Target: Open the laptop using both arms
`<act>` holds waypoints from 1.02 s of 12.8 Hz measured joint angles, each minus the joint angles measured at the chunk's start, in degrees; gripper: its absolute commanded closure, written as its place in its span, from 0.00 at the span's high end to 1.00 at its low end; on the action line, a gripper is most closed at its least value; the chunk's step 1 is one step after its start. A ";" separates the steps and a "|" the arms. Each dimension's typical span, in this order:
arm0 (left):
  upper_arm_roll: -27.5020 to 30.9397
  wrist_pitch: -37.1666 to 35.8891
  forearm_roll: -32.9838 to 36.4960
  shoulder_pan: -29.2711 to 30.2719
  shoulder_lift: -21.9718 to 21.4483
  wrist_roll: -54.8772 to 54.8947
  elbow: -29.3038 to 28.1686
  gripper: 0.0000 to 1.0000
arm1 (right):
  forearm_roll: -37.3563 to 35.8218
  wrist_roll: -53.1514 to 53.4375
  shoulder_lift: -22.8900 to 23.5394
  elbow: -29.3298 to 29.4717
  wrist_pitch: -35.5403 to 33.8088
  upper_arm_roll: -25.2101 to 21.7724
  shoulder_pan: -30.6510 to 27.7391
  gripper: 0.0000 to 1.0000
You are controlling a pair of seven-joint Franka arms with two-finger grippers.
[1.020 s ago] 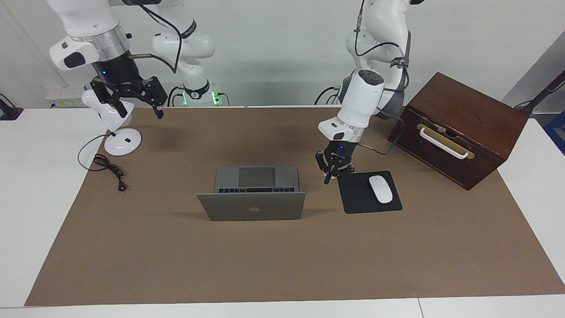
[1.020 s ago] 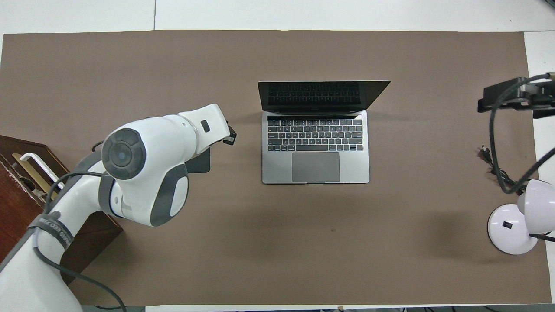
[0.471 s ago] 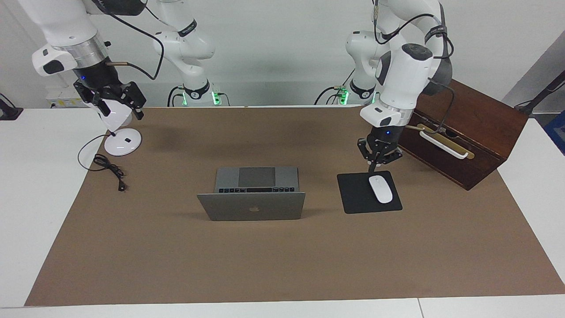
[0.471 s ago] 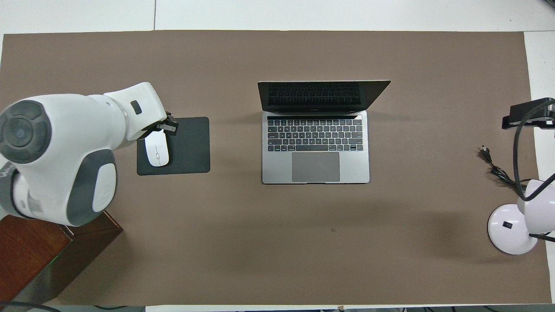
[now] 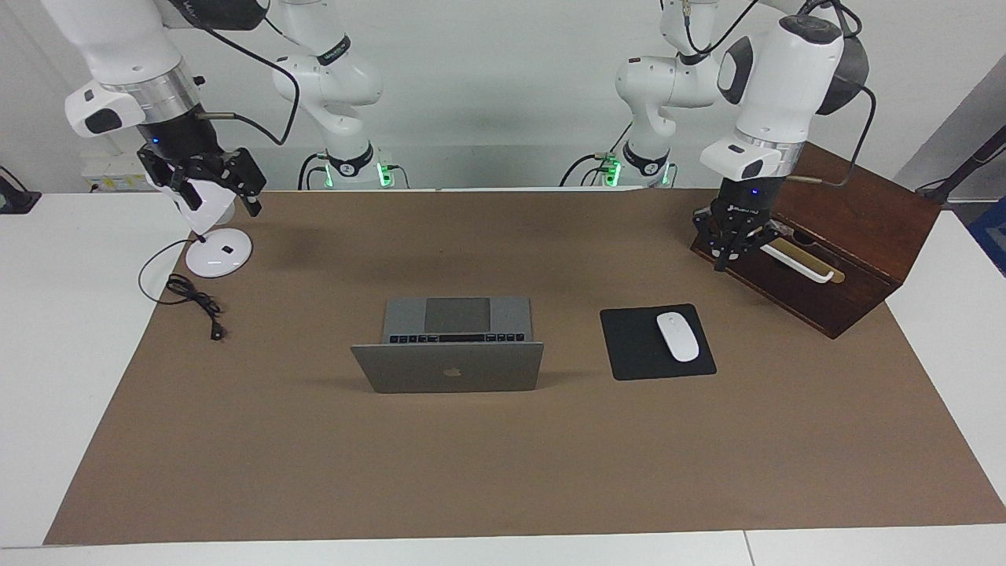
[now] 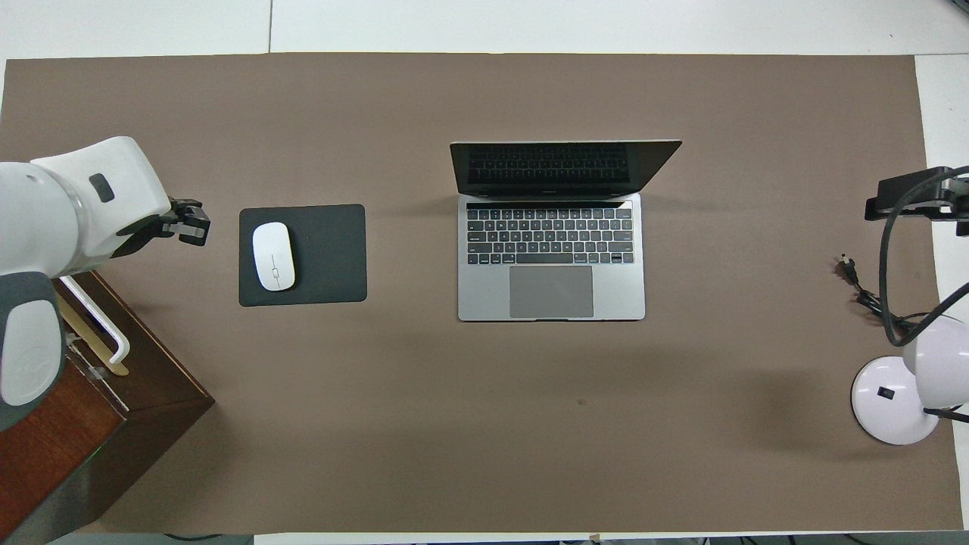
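Already laptop (image 5: 448,346) open; wooden box (image 5: 833,228) contents hidden.

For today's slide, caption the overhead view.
Open laptop mid-table, mouse on its pad, both grippers up at the table's ends.

Left end effector (image 5: 735,245) has withdrawn from beside the laptop (image 5: 452,346), crossed over the mouse pad (image 5: 656,342), and is now raised in front of the wooden box (image 5: 825,228), by its handle. Right end effector (image 5: 208,185) has shifted slightly over the lamp (image 5: 212,236).
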 measured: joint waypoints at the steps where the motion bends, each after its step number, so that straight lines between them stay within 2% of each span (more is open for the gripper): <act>1: 0.01 -1.23 0.24 0.44 -0.28 0.00 0.54 0.50 | 0.00 0.00 -0.01 -0.10 0.12 0.05 0.00 1.00; 2: 0.02 -2.05 0.34 1.15 -0.49 0.00 0.91 0.99 | 0.00 0.00 -0.01 -0.36 0.13 0.04 0.00 1.00; 13: 0.13 -7.87 0.36 10.02 -3.23 -1.73 3.26 1.00 | -2.14 0.00 -0.02 -2.73 0.39 -0.02 -0.05 1.00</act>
